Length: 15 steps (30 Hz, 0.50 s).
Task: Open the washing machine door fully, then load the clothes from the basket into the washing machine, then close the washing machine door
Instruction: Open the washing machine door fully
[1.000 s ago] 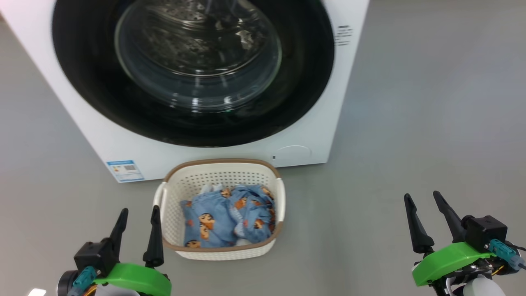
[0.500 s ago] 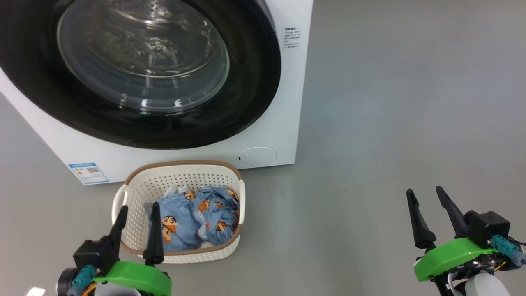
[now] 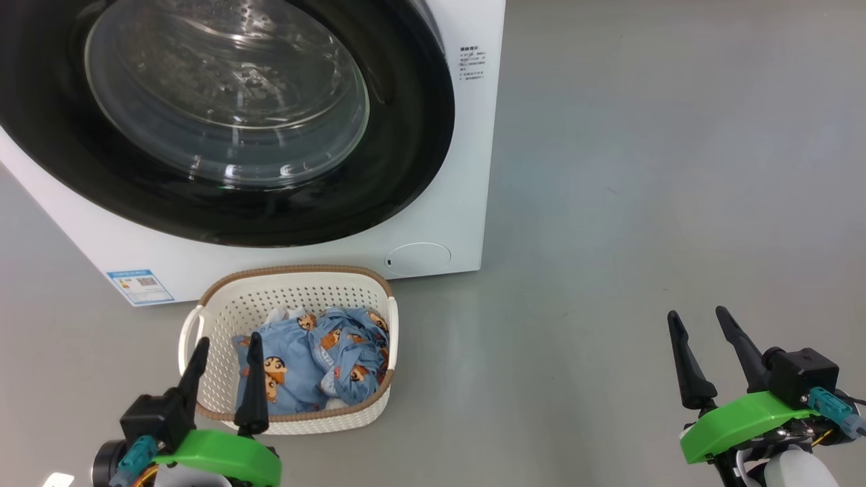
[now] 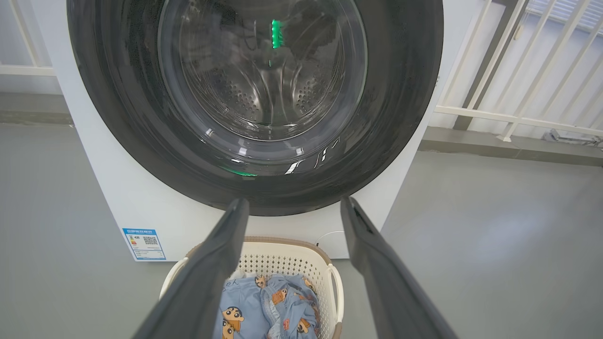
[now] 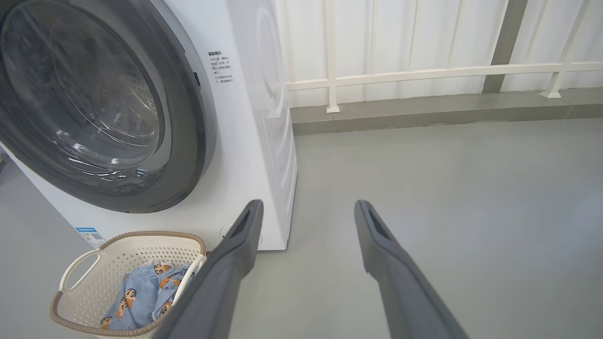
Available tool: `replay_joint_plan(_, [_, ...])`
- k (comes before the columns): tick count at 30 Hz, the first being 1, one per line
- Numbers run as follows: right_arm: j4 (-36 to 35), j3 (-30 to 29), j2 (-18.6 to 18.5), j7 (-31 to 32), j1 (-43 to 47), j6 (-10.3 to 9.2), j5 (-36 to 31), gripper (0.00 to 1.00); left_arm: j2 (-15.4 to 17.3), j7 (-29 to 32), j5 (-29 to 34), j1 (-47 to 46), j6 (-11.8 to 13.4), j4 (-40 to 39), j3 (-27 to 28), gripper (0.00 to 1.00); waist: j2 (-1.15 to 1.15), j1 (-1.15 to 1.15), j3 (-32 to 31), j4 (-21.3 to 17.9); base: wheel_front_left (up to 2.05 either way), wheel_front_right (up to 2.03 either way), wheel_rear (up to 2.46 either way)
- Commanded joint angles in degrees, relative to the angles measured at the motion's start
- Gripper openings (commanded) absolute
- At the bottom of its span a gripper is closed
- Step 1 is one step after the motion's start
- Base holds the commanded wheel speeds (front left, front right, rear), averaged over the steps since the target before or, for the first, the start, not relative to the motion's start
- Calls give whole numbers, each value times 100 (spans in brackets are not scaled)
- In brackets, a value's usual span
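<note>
Left gripper (image 3: 229,339) and right gripper (image 3: 697,312) gape empty; cream perforated basket (image 3: 291,272) of blue cartoon-print clothes (image 3: 304,365) fronts the slightly ajar, cropped black-rimmed door (image 3: 419,135).

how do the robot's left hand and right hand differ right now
The left hand, two long dark fingers on a green mount, lies in front of the near left rim of the cream perforated basket; the right hand, built alike, is far to the right over bare grey floor. The left hand faces the glossy black round door squarely; the right hand sees it at a slant. Both are open and empty.
</note>
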Motion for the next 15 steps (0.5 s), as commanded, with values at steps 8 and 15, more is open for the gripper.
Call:
replay_joint_plan(8, [-139, 109, -6, -66, -160, 9, 86, 100, 106, -51, 39, -170, 76, -226, 192, 100, 0, 0, 13, -8, 0, 0, 0])
replay_joint_plan(15, [-157, 116, -7, -55, -172, 9, 133, 0, 106, -51, 27, -171, 98, -249, 181, 100, 0, 0, 38, -7, 0, 0, 0])
